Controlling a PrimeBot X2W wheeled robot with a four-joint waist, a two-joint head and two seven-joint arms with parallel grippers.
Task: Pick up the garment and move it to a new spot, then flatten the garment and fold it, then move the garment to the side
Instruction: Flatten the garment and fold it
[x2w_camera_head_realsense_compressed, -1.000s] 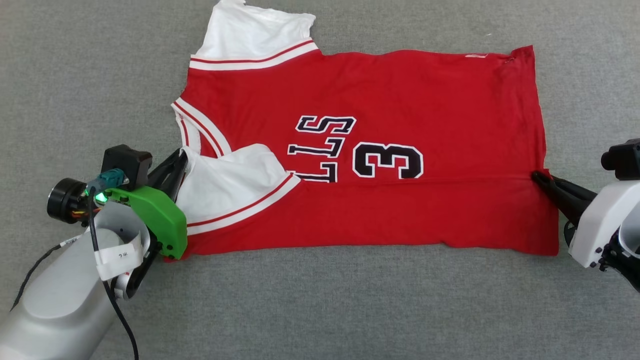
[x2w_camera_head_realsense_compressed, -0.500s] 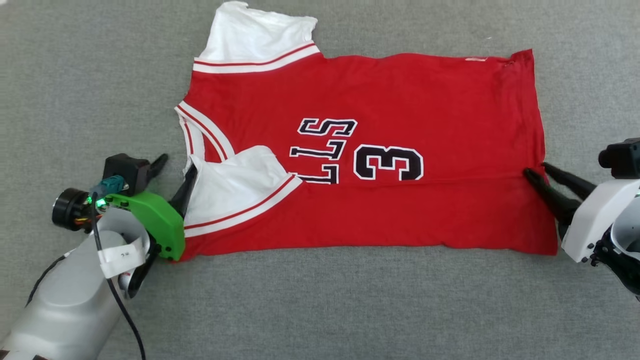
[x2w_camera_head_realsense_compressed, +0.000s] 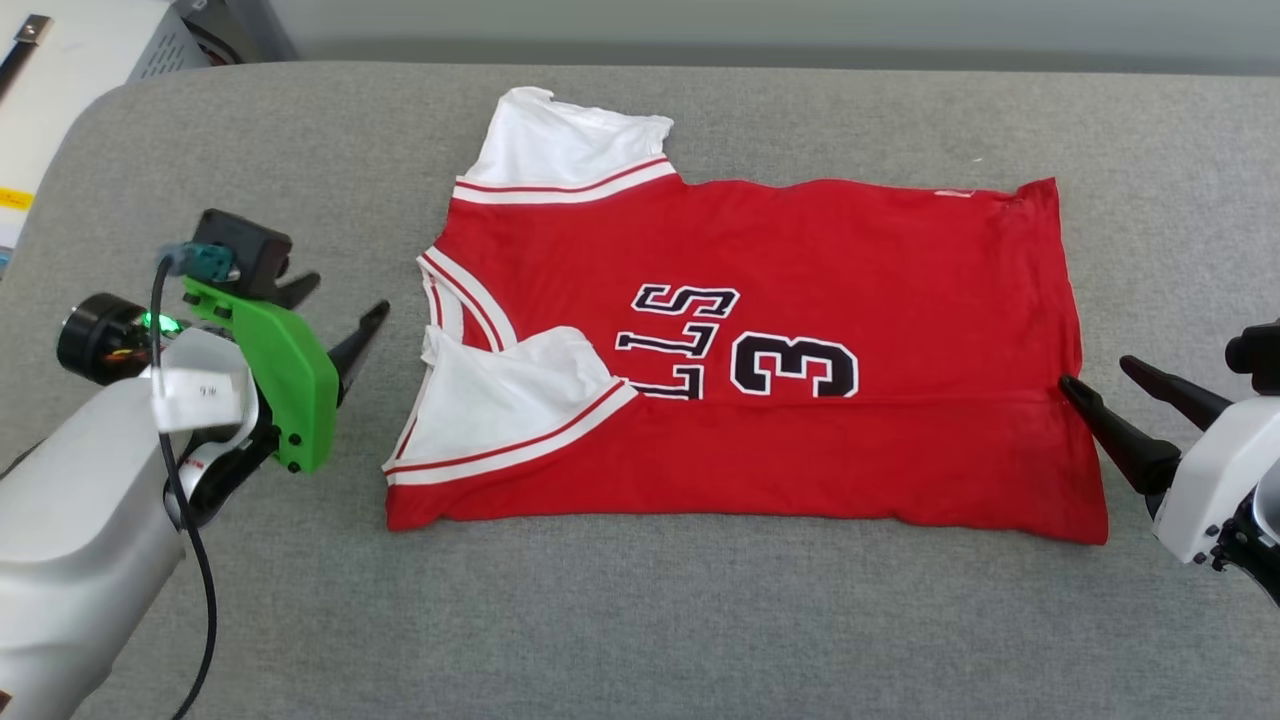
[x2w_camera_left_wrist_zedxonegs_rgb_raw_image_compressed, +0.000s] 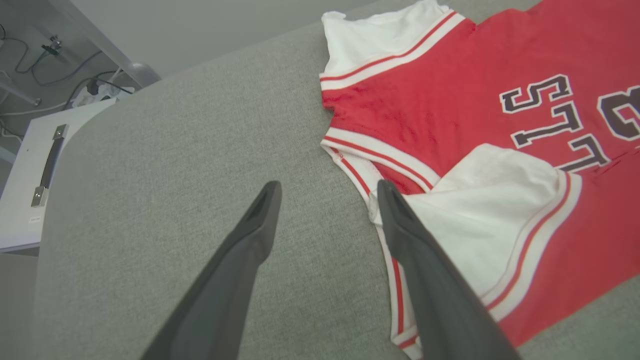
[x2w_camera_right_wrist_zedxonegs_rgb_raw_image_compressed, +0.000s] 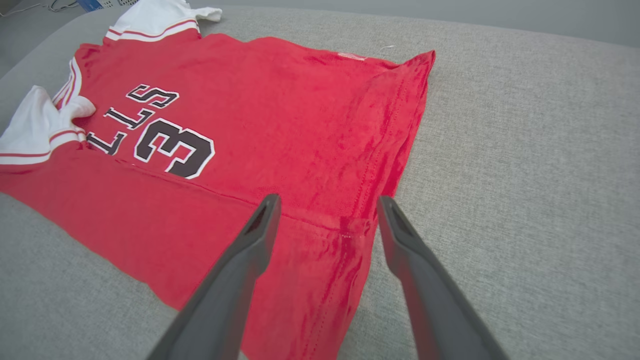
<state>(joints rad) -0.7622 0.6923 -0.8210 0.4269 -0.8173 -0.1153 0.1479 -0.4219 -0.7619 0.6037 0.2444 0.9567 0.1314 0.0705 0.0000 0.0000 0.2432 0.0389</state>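
Jersey (x2w_camera_head_realsense_compressed: 760, 350) lay flattened with one lengthwise fold made, left gripper (x2w_camera_head_realsense_compressed: 346, 293) and right gripper (x2w_camera_head_realsense_compressed: 1095, 370) spread empty; further folding and moving aside seemingly remained.

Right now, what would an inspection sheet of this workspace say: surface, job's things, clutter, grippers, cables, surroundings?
Surface: grey fabric surface, rounded far-left corner.
Job's things: red shirt lying flat, near edge folded over, one white sleeve folded onto the front.
Clutter: nothing seen.
Grippers: left gripper open beside the collar; right gripper open at the hem; neither holds anything.
Cables: black cable along the left arm; loose cables on the floor beyond.
Surroundings: white cabinet past the left corner.
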